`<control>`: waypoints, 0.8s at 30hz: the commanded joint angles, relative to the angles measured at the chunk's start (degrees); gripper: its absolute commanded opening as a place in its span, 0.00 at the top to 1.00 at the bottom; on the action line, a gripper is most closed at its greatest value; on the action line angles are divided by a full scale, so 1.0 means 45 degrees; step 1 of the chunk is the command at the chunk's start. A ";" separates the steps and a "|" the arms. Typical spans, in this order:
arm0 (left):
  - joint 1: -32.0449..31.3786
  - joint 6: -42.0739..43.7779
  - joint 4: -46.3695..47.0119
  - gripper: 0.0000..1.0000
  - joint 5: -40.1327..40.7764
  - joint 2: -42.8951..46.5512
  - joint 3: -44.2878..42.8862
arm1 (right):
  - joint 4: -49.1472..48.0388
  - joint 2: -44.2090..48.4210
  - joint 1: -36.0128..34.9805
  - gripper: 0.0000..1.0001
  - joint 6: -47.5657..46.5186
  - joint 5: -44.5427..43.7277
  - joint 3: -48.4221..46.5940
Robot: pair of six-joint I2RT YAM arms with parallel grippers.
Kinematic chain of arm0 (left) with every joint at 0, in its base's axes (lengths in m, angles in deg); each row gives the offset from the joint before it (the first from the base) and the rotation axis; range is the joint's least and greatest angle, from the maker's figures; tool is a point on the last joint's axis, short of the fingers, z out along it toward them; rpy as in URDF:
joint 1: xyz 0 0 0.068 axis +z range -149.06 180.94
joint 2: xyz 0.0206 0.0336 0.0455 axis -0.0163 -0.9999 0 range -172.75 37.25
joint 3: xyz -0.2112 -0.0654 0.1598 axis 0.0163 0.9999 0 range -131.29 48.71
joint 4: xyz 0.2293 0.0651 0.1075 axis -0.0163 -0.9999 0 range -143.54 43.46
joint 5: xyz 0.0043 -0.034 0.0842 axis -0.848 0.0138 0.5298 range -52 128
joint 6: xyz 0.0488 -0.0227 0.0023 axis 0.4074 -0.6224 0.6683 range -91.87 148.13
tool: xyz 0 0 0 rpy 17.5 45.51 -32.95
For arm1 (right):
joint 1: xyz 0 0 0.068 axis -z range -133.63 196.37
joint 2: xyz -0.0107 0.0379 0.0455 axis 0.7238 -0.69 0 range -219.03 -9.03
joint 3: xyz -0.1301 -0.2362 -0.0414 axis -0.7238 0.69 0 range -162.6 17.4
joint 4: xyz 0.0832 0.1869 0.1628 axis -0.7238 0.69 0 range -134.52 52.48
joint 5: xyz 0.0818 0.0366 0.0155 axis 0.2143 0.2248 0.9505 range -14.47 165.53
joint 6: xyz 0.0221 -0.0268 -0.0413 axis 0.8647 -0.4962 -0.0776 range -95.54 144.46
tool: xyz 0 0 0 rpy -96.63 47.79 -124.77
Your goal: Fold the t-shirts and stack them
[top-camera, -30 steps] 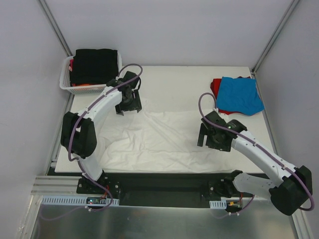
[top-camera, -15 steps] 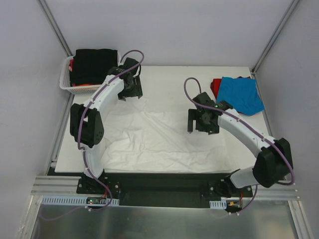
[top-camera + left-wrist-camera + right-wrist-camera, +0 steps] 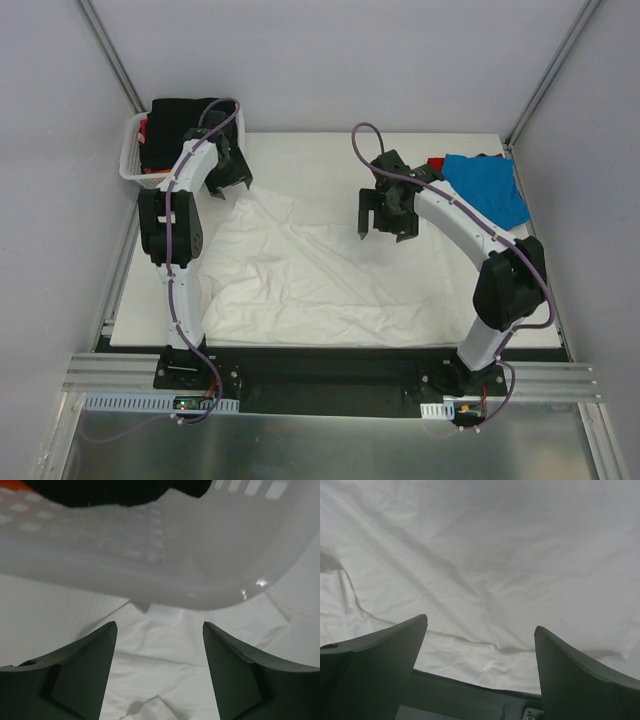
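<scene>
A large white t-shirt (image 3: 300,270) lies spread and wrinkled over the table's middle. At the far right, a blue t-shirt (image 3: 485,190) rests on a red one (image 3: 434,170). My left gripper (image 3: 224,187) is open over the white shirt's far left corner, right by the basket. In the left wrist view the left gripper (image 3: 159,626) holds nothing, with white cloth (image 3: 165,670) below it. Over the shirt's far right part, my right gripper (image 3: 382,224) is open. The right wrist view shows the right gripper (image 3: 480,624) empty above the white cloth (image 3: 485,555).
A white lattice basket (image 3: 133,166) stands at the far left corner, holding a black shirt (image 3: 186,125). Its wall (image 3: 150,555) fills the left wrist view just ahead of the fingers, with black cloth (image 3: 115,490) on top. Bare table (image 3: 320,160) lies behind the white shirt.
Both arms have swung toward the far side. The left gripper moved left up to the basket; the right gripper moved from the near right to the shirt's far right part. Both stayed open.
</scene>
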 commanded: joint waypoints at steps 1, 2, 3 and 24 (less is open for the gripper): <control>0.0274 0.0204 0.0096 0.30 -0.2244 -0.0967 -0.1631 | 0.0441 0.2307 0.0015 0.07 0.0067 -0.0147 0.1331; 0.0371 0.0224 0.0115 0.30 -0.3139 -0.1162 -0.1732 | 0.0401 0.3162 -0.0004 0.07 0.0145 -0.0265 0.1702; 0.0392 0.0340 0.0135 0.32 -0.3670 -0.1551 -0.1945 | 0.0401 0.3577 0.0015 0.07 0.0320 -0.0363 0.2402; -0.0134 0.1491 0.1307 0.39 -0.3654 -0.1887 -0.0735 | 0.2179 0.7332 0.0015 0.07 0.0050 -0.1028 0.4480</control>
